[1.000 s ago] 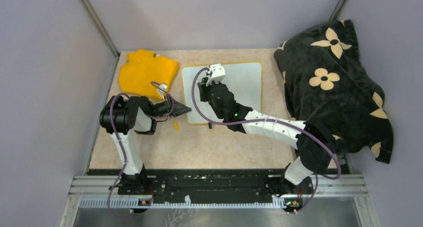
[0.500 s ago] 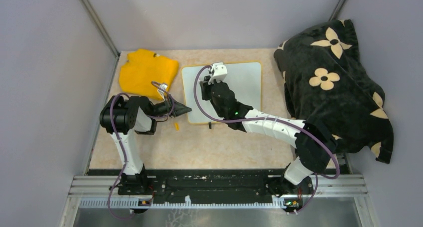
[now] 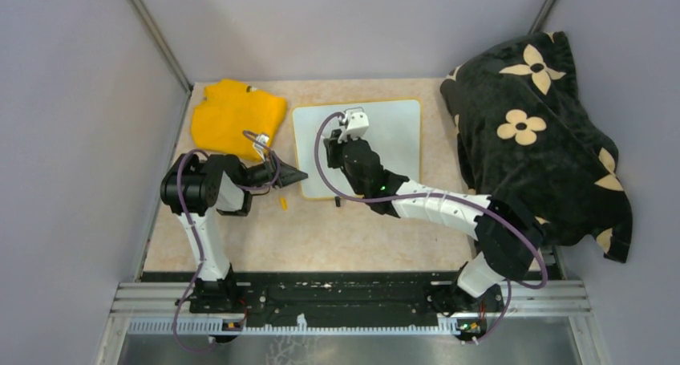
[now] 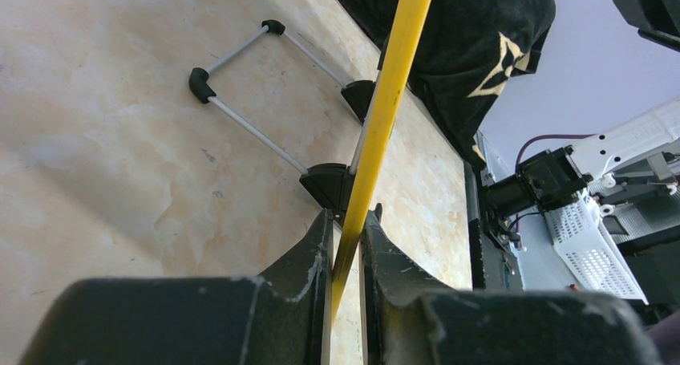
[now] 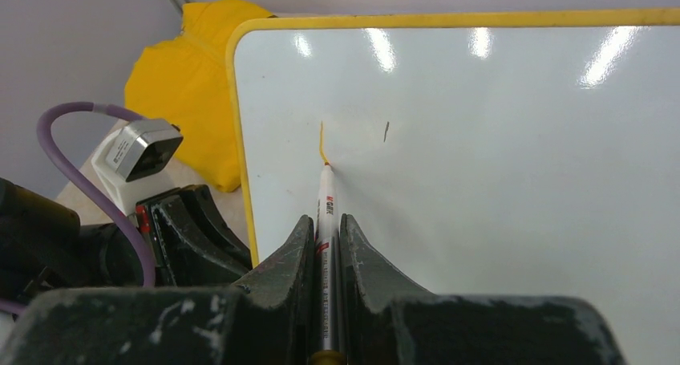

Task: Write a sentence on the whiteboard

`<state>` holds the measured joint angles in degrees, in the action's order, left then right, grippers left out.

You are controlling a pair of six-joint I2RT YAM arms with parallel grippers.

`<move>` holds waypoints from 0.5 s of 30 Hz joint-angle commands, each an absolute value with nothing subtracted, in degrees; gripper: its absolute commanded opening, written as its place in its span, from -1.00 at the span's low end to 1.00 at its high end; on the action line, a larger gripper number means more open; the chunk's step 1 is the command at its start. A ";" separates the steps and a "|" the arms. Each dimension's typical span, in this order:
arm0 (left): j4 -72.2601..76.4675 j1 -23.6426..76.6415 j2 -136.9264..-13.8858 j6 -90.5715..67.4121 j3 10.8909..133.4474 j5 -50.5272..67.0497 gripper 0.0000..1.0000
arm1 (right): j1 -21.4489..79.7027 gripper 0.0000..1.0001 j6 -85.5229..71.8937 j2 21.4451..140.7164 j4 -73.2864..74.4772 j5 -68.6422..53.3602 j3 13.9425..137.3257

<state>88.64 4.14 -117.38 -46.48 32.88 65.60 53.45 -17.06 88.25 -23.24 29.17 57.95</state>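
Note:
The whiteboard [image 3: 393, 140] stands propped up at the table's back middle. My left gripper [image 3: 298, 175] is shut on its yellow-orange left rim [image 4: 389, 100], which runs between my fingers in the left wrist view. My right gripper [image 3: 337, 138] is in front of the board's left part, shut on a white marker [image 5: 325, 212]. The marker's tip touches the board [image 5: 497, 180] at the lower end of a short yellow-orange stroke [image 5: 321, 144]. That stroke is all that shows of the sentence; no letters can be read. A tiny dark mark [image 5: 386, 131] sits right of it.
A yellow cloth [image 3: 236, 118] lies left of the board. A black flowered blanket [image 3: 537, 132] covers the right side. A small yellow piece [image 3: 282, 202] lies on the table near the left gripper. The board's wire foot [image 4: 240, 100] rests on the tabletop.
My right gripper has moved a little down and right along the board with the marker. The left arm has not moved.

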 commanded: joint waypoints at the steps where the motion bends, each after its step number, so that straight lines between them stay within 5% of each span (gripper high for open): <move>1: 102.61 4.33 -119.15 -46.40 32.96 65.25 -1.00 | 53.03 -1.00 -17.41 85.53 -23.97 30.06 57.04; 15: 102.62 4.31 -119.11 -46.35 32.91 65.24 -1.00 | 52.29 -1.00 -17.07 81.28 -26.92 29.26 57.52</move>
<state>88.66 4.14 -117.43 -46.46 32.88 65.82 53.36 -17.12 82.87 -24.36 29.06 55.88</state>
